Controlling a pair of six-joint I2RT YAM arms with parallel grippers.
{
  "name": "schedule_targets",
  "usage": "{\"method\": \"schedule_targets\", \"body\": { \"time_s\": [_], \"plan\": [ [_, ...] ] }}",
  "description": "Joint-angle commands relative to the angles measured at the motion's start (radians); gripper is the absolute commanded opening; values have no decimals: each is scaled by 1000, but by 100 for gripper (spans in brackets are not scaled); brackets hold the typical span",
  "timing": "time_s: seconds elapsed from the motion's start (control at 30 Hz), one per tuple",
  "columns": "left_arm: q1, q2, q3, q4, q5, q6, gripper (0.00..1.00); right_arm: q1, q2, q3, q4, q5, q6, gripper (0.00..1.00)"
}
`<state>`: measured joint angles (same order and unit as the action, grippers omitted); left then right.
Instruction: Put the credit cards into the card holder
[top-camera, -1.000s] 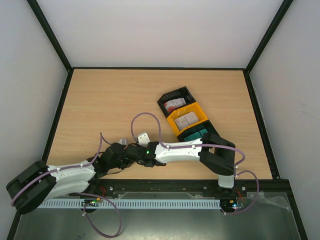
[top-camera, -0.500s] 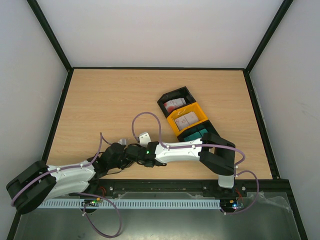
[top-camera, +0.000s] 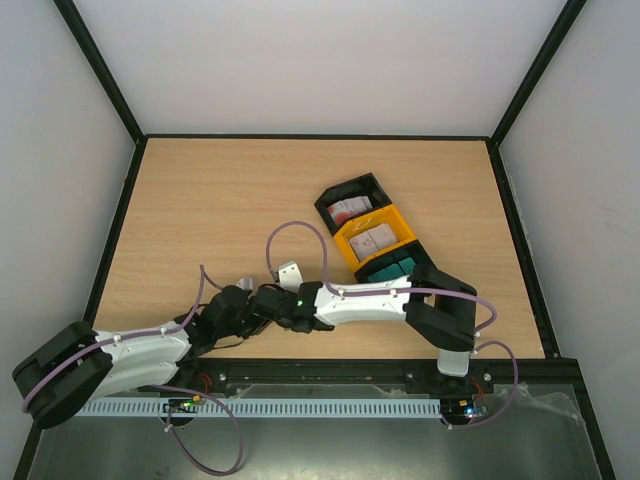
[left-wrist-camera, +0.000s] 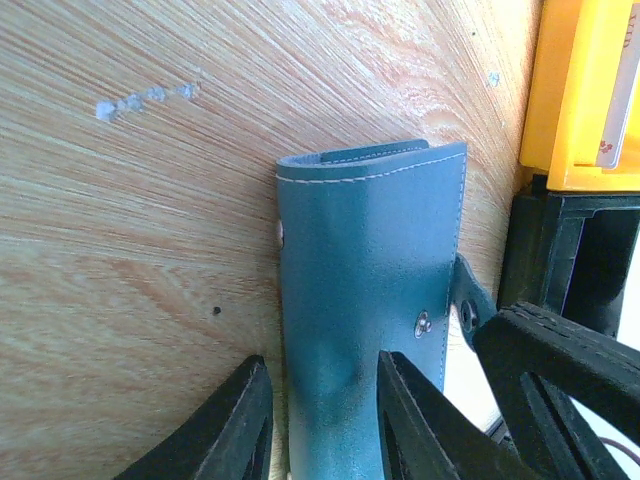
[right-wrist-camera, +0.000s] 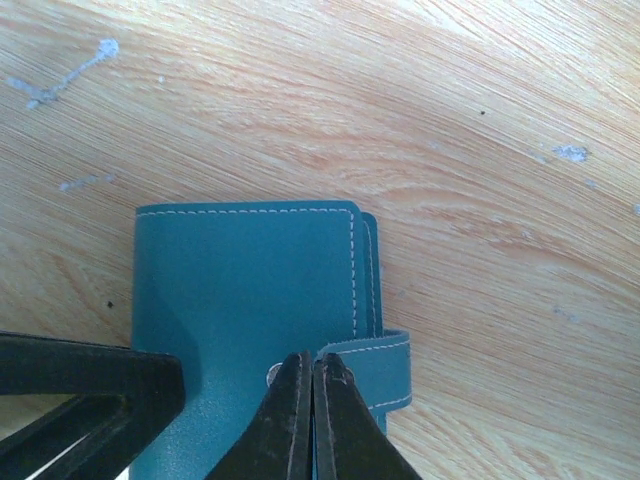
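Both my arms stretch low and meet over the near side of the table (top-camera: 200, 200); left tool (left-wrist-camera: 325, 430) sits open astride the edge of the wallet (left-wrist-camera: 370, 260) lying flat there, right tool (right-wrist-camera: 313, 400) fully closed, tips at its snap tab (right-wrist-camera: 375, 365)

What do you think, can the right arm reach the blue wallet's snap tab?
Probably yes. The right gripper, shut, has its tips at the snap tab, uncovered at the edge of the card holder; the left gripper sits on the opposite side.

No legible text anywhere. Red marks on the credit cards (top-camera: 349, 211) are too small to read.
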<state>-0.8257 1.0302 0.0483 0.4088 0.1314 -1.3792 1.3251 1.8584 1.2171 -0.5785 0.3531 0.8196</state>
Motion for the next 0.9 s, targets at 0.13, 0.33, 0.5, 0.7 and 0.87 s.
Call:
{"method": "schedule_targets", "body": {
  "time_s": [0.13, 0.33, 0.5, 0.7, 0.87],
  "plan": [
    [5, 47, -38, -108, -10, 11, 31, -38, -72, -79, 130, -82, 21, 2],
    [6, 69, -34, -89, -4, 11, 31, -60, -101, -123, 189, -140, 28, 2],
    [5, 81, -31, -82, 0, 15, 31, -64, -110, -122, 189, -138, 30, 2],
    [5, 81, -30, -81, 0, 15, 32, -61, -96, -72, 76, -63, 17, 10],
    [12, 82, -27, -82, 1, 18, 33, -48, -77, -46, 6, -36, 7, 29]
  ]
}}
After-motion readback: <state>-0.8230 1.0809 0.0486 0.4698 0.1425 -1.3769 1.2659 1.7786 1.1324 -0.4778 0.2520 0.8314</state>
